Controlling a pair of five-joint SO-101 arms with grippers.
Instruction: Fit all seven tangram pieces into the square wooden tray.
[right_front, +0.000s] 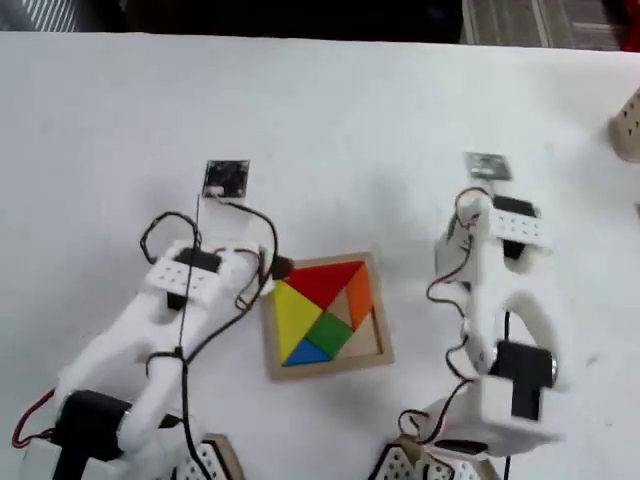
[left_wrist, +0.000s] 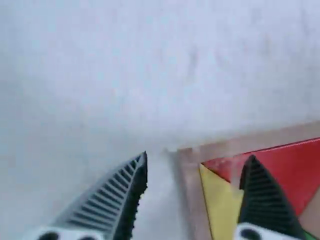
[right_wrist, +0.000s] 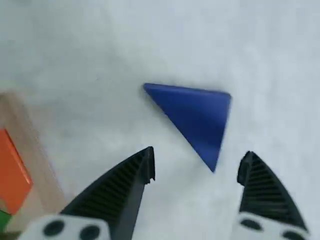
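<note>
The square wooden tray (right_front: 330, 366) is showing pale bare wood around a red triangle (right_front: 325, 282), a yellow triangle (right_front: 290, 315), a green piece (right_front: 330, 333), an orange piece (right_front: 360, 290) and a light blue piece (right_front: 306, 352). A deep blue triangle (right_wrist: 195, 117) is lying on the white table (right_front: 350, 120). The left gripper (left_wrist: 197, 157) and the right gripper (right_wrist: 199, 152) are showing ribbed black jaws.

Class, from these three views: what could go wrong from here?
The blue triangle lies flat on the table ahead of the open right gripper; it may slide away rather than be gripped. The open left gripper straddles the tray rim, partly over the red piece; lowering could nudge tray or pieces.
</note>
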